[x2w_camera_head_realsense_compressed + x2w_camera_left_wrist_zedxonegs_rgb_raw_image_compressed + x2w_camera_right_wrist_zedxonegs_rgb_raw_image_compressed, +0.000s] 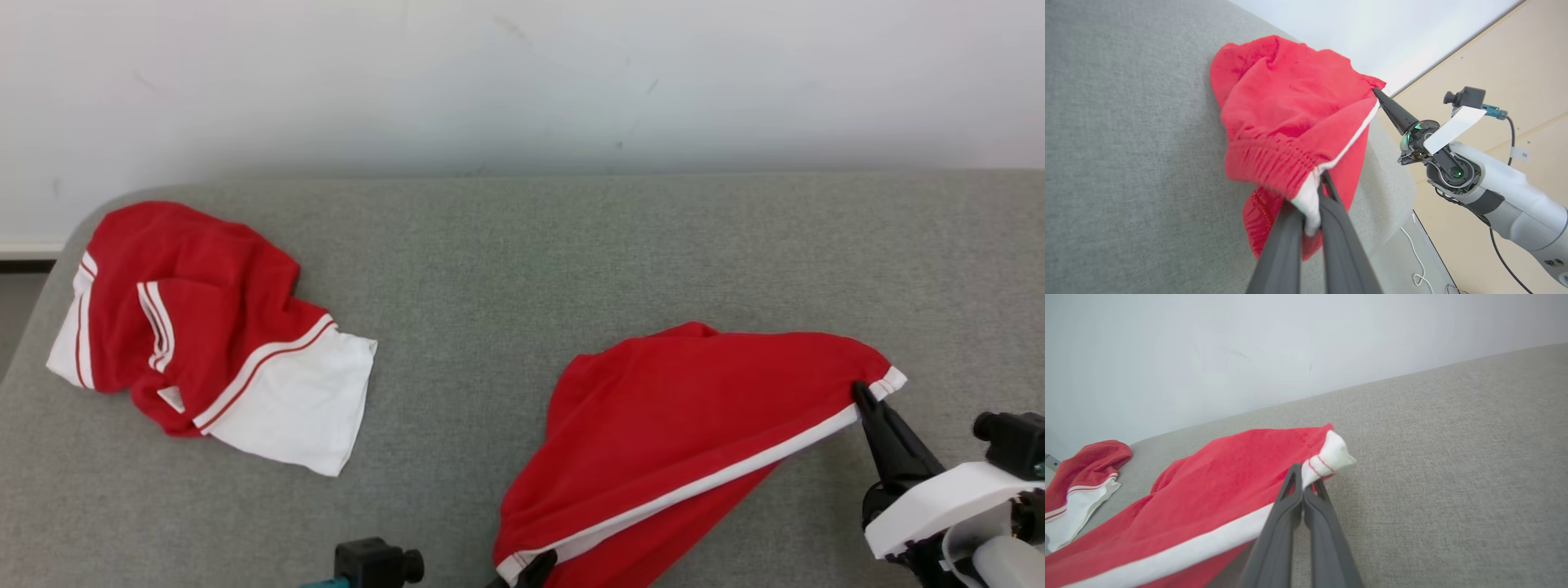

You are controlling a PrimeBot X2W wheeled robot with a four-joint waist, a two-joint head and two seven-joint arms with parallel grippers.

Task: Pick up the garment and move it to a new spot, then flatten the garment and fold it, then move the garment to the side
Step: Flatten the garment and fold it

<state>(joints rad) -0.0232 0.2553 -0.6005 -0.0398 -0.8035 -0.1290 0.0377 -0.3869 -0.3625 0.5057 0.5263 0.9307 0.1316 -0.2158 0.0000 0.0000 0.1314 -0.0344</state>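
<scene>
The red garment [678, 425] is up and stretched between my 2 grippers, and its white stripe [694, 490] runs taut from one set of fingers to the other. My left gripper [535, 569] is clamped tight on the white end of that stripe at the near corner. In the left wrist view the cloth bunches right at my fingertips, with the gathered waistband [1274, 163] just above them and a red fold drooping off to their left. My right gripper [861, 396] is pinched shut on the opposite corner, and a white cuff [1333, 455] with 2 thin red lines pokes out just past the tips.

From both grips the red cloth slopes away, and its far part seems to rest on the grey cushion [571, 261] beyond my fingertips.

Well off to the left of my left fingers a second garment [204, 327], red with white panels and stripes, lies crumpled on the same cushion, apart from the one I hold. Past both sets of fingertips, behind the cushion's far edge, stands a pale wall [522, 82].
</scene>
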